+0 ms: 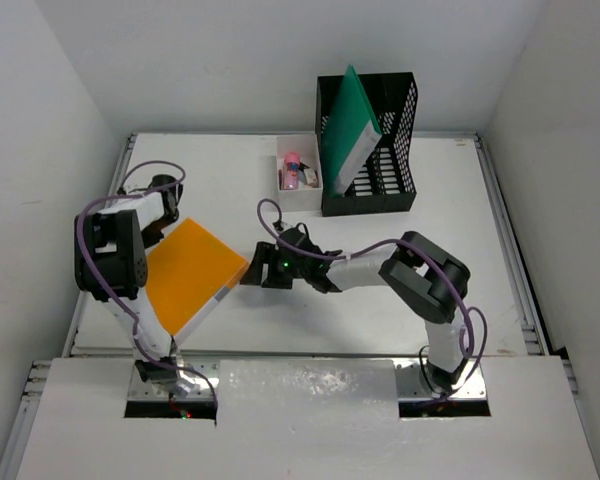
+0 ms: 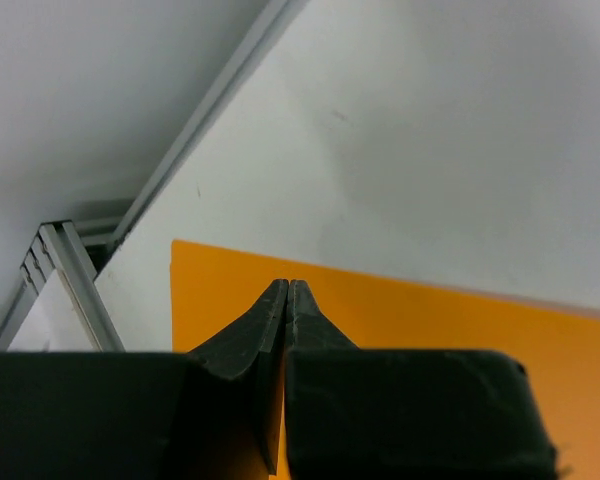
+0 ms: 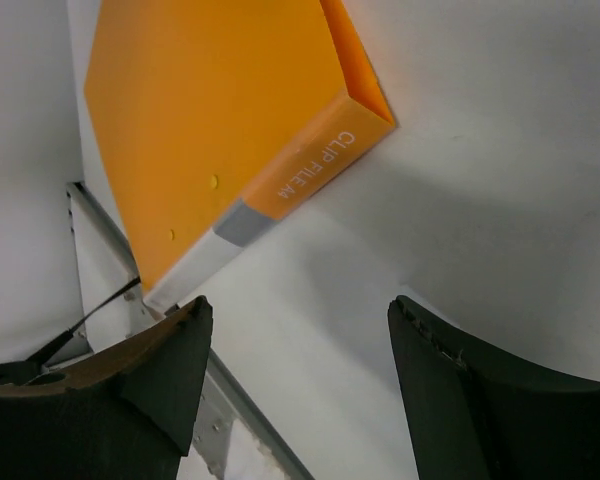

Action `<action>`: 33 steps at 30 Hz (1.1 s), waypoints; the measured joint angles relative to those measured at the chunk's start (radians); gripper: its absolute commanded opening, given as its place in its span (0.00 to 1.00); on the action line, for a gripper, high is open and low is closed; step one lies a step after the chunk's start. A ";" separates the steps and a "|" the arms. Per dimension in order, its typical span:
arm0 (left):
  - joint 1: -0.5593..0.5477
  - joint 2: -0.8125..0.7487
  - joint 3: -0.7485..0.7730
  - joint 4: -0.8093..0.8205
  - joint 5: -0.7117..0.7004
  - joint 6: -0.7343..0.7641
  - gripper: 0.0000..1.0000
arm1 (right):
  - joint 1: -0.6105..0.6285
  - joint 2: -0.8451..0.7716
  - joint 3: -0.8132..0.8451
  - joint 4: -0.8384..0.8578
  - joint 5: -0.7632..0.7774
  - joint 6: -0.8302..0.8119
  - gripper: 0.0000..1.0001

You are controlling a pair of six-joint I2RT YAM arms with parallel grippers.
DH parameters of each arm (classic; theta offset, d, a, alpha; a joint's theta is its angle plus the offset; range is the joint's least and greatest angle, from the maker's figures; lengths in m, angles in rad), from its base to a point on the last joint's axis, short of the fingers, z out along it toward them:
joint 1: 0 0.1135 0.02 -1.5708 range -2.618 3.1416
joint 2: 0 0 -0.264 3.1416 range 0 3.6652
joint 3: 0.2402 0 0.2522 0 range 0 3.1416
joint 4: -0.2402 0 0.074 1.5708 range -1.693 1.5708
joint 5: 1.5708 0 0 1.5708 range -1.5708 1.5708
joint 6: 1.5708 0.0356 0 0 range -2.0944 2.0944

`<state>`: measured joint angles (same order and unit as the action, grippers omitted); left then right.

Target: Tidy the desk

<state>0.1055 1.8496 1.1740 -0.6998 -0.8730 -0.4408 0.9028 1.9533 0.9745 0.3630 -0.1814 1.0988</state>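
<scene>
An orange clip file (image 1: pixel 185 270) lies on the left part of the white desk (image 1: pixel 450 300), its labelled spine toward the middle. My left gripper (image 1: pixel 166 232) sits over the file's far left corner. In the left wrist view the file (image 2: pixel 430 320) lies under and beyond this gripper (image 2: pixel 288 285), which is shut tip to tip with nothing seen between the fingers. My right gripper (image 1: pixel 248 275) hangs just right of the file's near right corner. It is open and empty (image 3: pixel 300 305), and the file (image 3: pixel 210 110) lies ahead of it, apart from its fingers.
A black mesh file holder (image 1: pixel 380 150) stands at the back with a green folder (image 1: pixel 352 125) leaning in it. Beside it sits a small white box (image 1: pixel 300 185) holding a pink item (image 1: pixel 292 165). A metal rail (image 2: pixel 75 290) and a white wall bound the desk's left side.
</scene>
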 measured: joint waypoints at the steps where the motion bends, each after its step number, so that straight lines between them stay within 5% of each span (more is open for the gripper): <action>1: 0.002 0.001 -0.018 0.003 0.008 0.000 0.00 | 0.012 0.004 -0.002 0.014 0.011 0.014 0.69; 22: -0.003 -0.135 -0.261 0.131 0.359 -0.010 0.00 | 0.051 0.011 -0.138 0.220 0.182 0.259 0.69; 33: -0.162 -0.149 -0.268 0.164 0.408 -0.062 0.00 | 0.061 0.040 -0.157 0.306 0.234 0.348 0.66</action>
<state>-0.0563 1.7004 0.9062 -0.5362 -0.4652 -0.5030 0.9634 1.9930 0.8177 0.6689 0.0528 1.4467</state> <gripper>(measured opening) 0.001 0.673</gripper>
